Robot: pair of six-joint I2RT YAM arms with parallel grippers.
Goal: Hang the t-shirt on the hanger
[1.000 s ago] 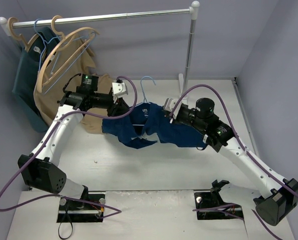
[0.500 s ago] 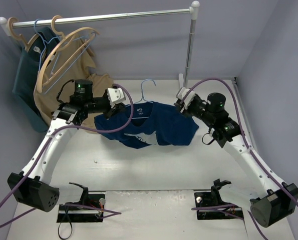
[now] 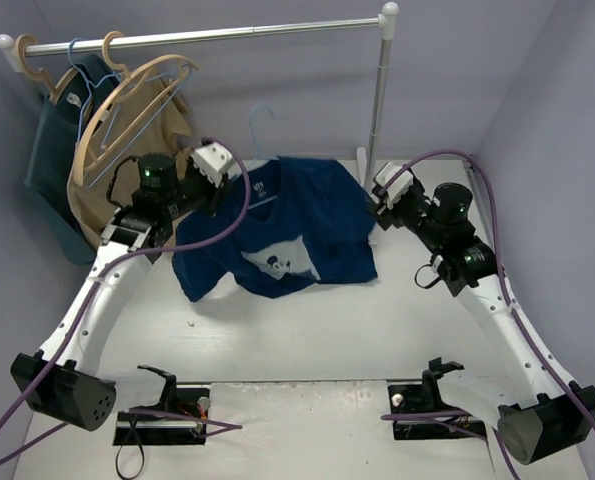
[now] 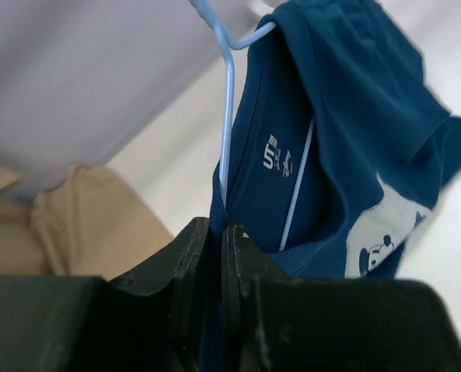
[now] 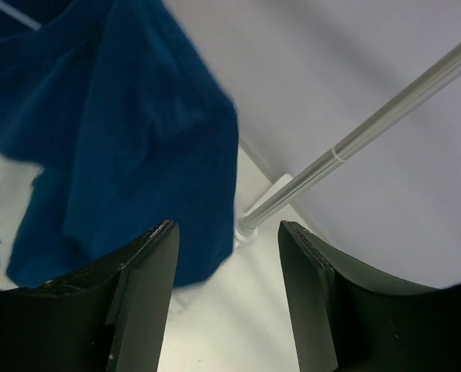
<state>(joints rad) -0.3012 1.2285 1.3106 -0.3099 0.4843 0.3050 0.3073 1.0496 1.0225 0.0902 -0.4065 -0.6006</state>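
Note:
The navy t-shirt (image 3: 302, 215) hangs spread on the light-blue hanger (image 3: 254, 125), lifted off the table, with its Mickey print facing up. My left gripper (image 3: 235, 182) is shut on the shirt's collar edge together with the hanger's wire. The left wrist view shows the hanger wire (image 4: 228, 116) running up from my left gripper (image 4: 218, 229), with the t-shirt (image 4: 354, 116) draped to the right. My right gripper (image 3: 379, 207) is open and empty just beside the shirt's right edge. In the right wrist view the right gripper (image 5: 226, 229) has the t-shirt (image 5: 122, 139) to its left.
A clothes rack rail (image 3: 207, 35) runs across the back, and its post (image 3: 377, 100) stands close behind my right gripper. A tan garment (image 3: 137, 160), a dark teal garment (image 3: 49, 170) and wooden hangers (image 3: 127, 100) hang at the left end. The post also shows in the right wrist view (image 5: 354, 139).
Both arms moved back and up. The shirt and hanger rose off the table and spread out. My right gripper left the shirt's right shoulder and now stands open beside it.

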